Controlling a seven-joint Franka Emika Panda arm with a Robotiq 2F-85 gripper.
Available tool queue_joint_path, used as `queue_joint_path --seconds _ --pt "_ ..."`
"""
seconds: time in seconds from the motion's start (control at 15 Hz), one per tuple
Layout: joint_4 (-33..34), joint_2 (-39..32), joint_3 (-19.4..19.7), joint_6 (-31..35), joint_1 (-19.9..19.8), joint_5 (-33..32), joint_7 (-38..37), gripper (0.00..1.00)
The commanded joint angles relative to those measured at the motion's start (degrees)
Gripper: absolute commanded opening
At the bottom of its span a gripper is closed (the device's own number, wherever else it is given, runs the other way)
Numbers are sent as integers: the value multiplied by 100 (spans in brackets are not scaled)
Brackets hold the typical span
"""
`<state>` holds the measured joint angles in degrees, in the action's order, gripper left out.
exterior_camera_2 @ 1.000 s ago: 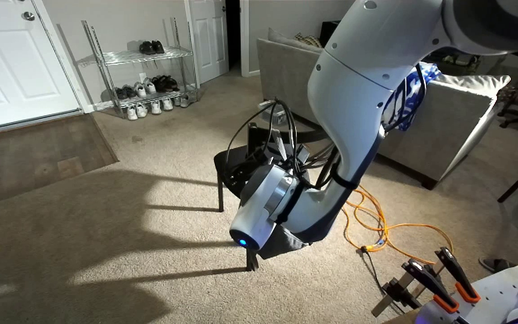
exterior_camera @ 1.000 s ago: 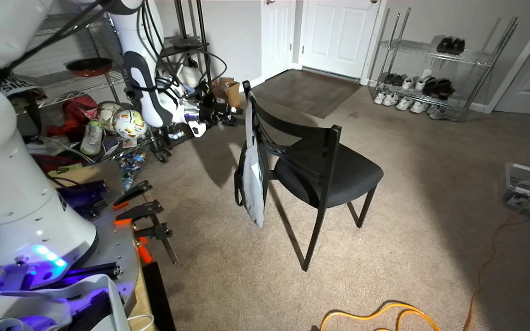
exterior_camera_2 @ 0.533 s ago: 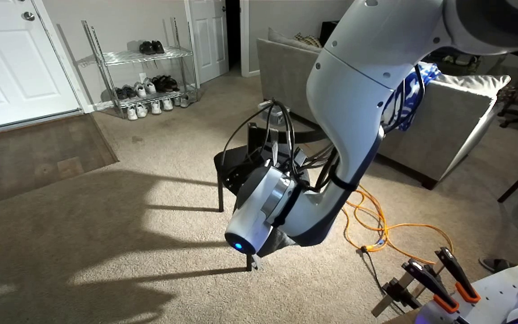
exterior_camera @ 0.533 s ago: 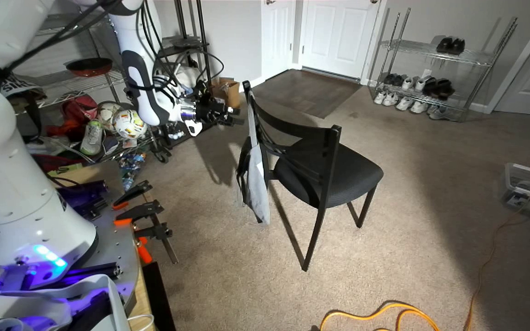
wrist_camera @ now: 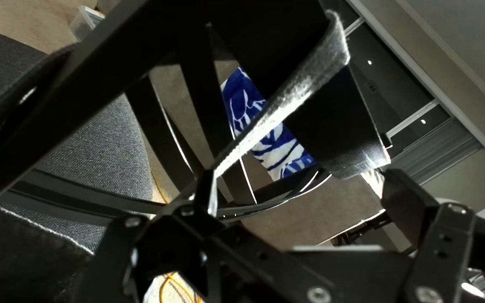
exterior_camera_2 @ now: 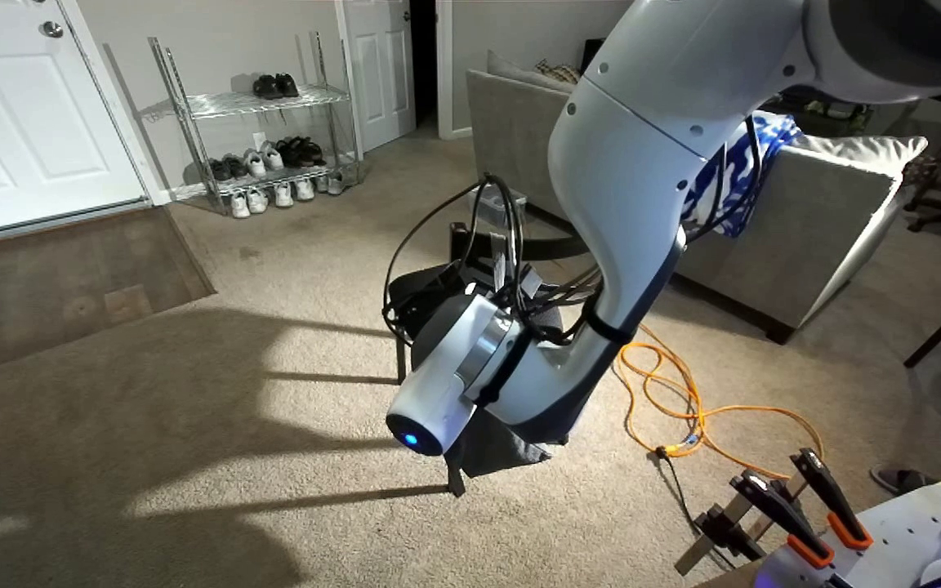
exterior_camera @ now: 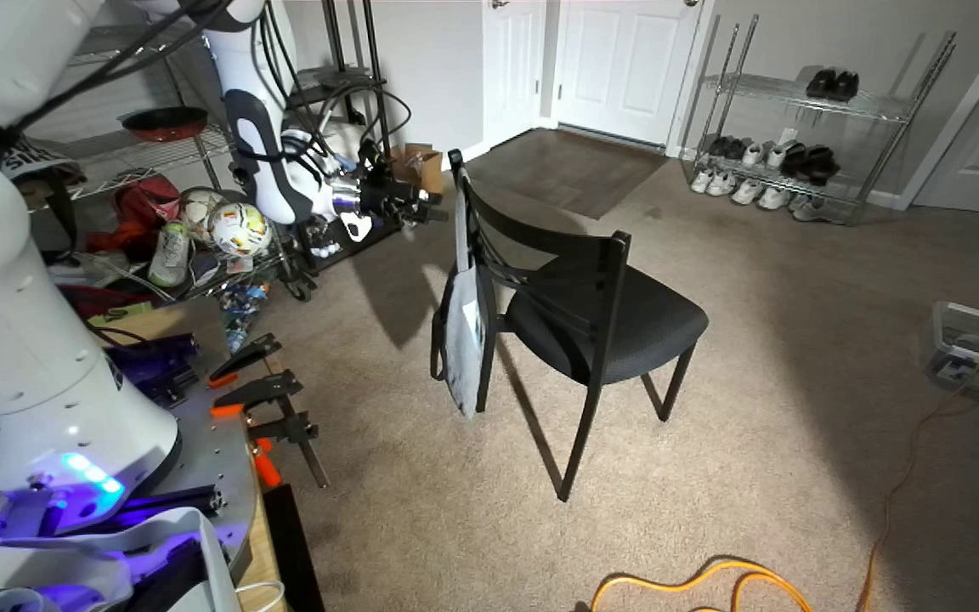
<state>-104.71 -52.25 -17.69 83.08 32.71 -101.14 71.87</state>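
We see the fingers (wrist_camera: 406, 202) beside a bag (exterior_camera: 464, 340) hung on a chair (exterior_camera: 625, 314).

In the wrist view they stand wide apart, grasping nothing. A grey strap (wrist_camera: 280, 105) slants up from just beside one of them; whether the two touch, we cannot tell. In an exterior view we find the bag hanging on the robot's side of the chair's back, lower than the fingers, its strap rising along the nearest upright. Through the chair's back the wrist view gives us a blue-and-white cloth (wrist_camera: 284, 153). Farther out, an orange cord (exterior_camera: 668, 586) curls on the carpet (exterior_camera: 753, 467), clamps (exterior_camera: 256, 389) sit at the edge of the desk (exterior_camera: 260, 544) that carries the arm (exterior_camera_2: 626, 196), and shoes (exterior_camera: 832, 83) stand on a rack (exterior_camera: 766, 87) well beyond the chair.
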Motion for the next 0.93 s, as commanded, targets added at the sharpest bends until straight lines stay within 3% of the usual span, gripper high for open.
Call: queue_joint_path --seconds 0.0,0.47,0.87 --pt "218 -90 28 53 -81 102 89 100" --pt "266 -175 179 -17 -271 189 38 100" --pt "364 -211 89 62 -334 221 60 100"
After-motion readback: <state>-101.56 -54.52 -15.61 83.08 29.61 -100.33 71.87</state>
